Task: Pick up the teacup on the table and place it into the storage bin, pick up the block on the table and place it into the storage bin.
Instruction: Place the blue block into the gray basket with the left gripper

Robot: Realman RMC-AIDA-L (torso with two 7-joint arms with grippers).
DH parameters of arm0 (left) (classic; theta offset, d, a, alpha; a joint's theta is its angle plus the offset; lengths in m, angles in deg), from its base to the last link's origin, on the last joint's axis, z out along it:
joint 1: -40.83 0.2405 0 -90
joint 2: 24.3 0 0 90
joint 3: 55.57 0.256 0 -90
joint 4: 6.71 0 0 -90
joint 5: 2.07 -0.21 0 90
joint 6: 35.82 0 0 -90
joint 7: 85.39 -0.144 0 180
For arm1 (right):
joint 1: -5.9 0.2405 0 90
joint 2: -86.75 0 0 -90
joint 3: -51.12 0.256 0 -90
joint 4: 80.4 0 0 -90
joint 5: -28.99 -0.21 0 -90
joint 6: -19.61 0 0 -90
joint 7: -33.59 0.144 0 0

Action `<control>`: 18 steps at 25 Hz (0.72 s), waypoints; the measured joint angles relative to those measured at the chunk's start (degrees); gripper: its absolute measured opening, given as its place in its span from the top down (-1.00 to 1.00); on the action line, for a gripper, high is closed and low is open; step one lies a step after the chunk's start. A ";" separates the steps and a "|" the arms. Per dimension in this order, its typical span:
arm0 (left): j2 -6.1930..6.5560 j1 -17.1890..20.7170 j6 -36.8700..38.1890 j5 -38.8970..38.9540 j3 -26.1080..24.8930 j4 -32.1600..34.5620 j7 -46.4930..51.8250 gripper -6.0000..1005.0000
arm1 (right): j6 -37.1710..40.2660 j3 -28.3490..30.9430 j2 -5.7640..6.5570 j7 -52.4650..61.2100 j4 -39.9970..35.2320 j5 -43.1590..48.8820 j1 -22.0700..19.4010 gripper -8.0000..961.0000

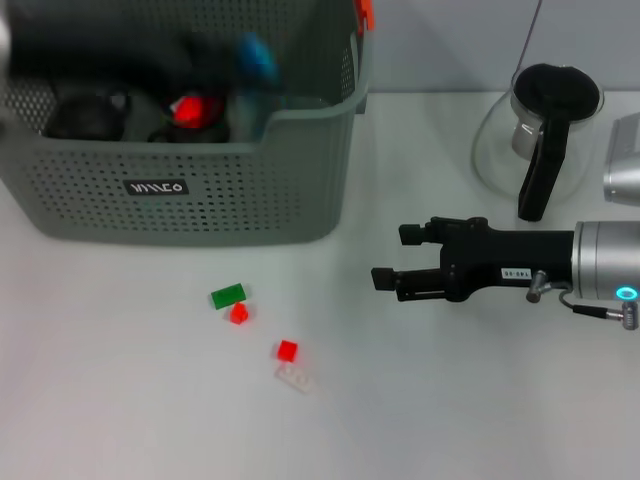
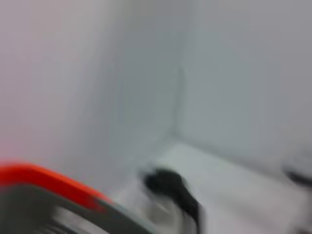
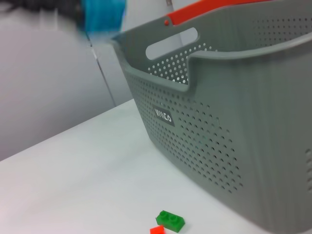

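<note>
The grey-green storage bin (image 1: pixel 262 195) stands at the back left, also close up in the right wrist view (image 3: pixel 234 112). My left gripper (image 1: pixel 238 62) is a dark blur above the bin's right half, shut on a blue teacup (image 1: pixel 256 55) that hangs in the air above the rim (image 3: pixel 103 13). On the table in front of the bin lie a green block (image 1: pixel 227 295), two small red blocks (image 1: pixel 238 314) (image 1: pixel 287 350) and a pale block (image 1: pixel 295 378). My right gripper (image 1: pixel 385 258) hovers open and empty, to the right of the blocks.
Dark objects and a red item (image 1: pixel 188 110) lie inside the bin. An orange clip (image 1: pixel 365 12) sits on its back right corner. A glass pot with a black handle (image 1: pixel 540 135) stands at the back right, behind my right arm.
</note>
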 joint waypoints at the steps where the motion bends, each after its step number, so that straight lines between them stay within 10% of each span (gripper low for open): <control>1: 1.05 -0.86 -1.80 0.55 -1.55 -2.30 0.25 0.19 | 0.10 -0.03 -0.02 0.00 0.01 0.00 0.01 -0.90; 7: 6.89 -6.00 -15.43 -0.87 -3.12 -18.29 1.50 0.19 | 0.40 -0.04 -0.10 0.40 0.14 0.07 0.04 -0.90; 18: 6.19 -7.37 -27.30 -3.34 0.58 -21.14 0.59 -0.06 | 0.83 0.03 0.02 0.76 0.21 0.05 0.08 -0.90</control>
